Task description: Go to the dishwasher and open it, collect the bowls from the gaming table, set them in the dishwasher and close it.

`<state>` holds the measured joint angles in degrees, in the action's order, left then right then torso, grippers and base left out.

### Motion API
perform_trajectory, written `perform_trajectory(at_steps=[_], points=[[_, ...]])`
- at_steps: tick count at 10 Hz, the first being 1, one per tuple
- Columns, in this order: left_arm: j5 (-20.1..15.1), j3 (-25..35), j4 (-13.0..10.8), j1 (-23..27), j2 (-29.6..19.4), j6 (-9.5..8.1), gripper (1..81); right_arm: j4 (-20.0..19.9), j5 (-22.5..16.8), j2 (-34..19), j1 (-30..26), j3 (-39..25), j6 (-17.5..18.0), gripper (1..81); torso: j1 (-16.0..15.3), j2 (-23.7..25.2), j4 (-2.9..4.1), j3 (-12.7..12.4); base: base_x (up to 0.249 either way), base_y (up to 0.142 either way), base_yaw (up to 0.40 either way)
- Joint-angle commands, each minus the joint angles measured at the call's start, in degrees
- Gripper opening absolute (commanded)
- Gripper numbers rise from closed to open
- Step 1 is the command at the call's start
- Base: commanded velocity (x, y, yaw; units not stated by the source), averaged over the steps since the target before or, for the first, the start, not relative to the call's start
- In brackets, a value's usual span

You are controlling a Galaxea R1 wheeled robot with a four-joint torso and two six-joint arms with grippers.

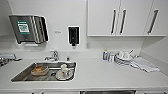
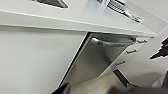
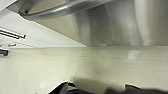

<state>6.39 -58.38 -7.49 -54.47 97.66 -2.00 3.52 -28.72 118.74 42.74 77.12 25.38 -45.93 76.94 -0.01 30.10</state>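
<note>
Facing one closed dishwasher with one bar handle; either gripper's state cannot be told.

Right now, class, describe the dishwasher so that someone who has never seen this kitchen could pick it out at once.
Find the long white counter with the steel sink set into it. Below the counter's edge, among the white cabinet fronts, sits the dishwasher. It alone has a brushed steel front with one wide curved bar handle across its top; the drawers beside it are white with small handles.
</note>
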Motion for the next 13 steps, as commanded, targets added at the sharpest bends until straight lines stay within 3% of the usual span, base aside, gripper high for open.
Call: perform_trajectory(at_steps=[1,5,7,9,11,13], points=[[-0.2,0.6,-0.2,4.9,-2.3,-0.11,81.1,-0.3,-6.9,2.7,-10.5,0.3,10.9,81.1,0.0,0.0,0.00,0.0,0.000,0.000,0.000],[0.1,0.3,-0.2,4.9,-2.3,-0.11,81.1,7.7,-8.2,9.0,-13.5,3.7,27.6,81.1,0.0,0.0,0.00,0.0,0.000,0.000,0.000],[0.1,0.3,-0.3,5.0,-2.3,-0.11,81.1,10.4,-8.2,11.3,-14.7,5.6,32.9,81.1,0.0,0.0,0.00,0.0,0.000,0.000,0.000],[0.1,0.3,-0.5,5.0,-2.4,-0.11,81.1,11.2,-6.4,11.7,-14.9,9.0,34.5,81.1,0.0,0.0,0.00,0.0,0.000,0.000,0.000],[0.1,0.3,-0.6,5.0,-2.3,-0.11,81.1,15.2,-3.6,11.9,-14.8,12.5,35.0,81.1,-0.1,0.0,0.00,0.0,0.000,0.000,0.000],[0.1,0.3,-0.7,5.0,-2.3,-0.11,81.1,16.4,-2.8,11.9,-15.4,14.5,37.1,81.1,-0.1,0.0,0.00,0.0,0.000,0.000,0.000]])
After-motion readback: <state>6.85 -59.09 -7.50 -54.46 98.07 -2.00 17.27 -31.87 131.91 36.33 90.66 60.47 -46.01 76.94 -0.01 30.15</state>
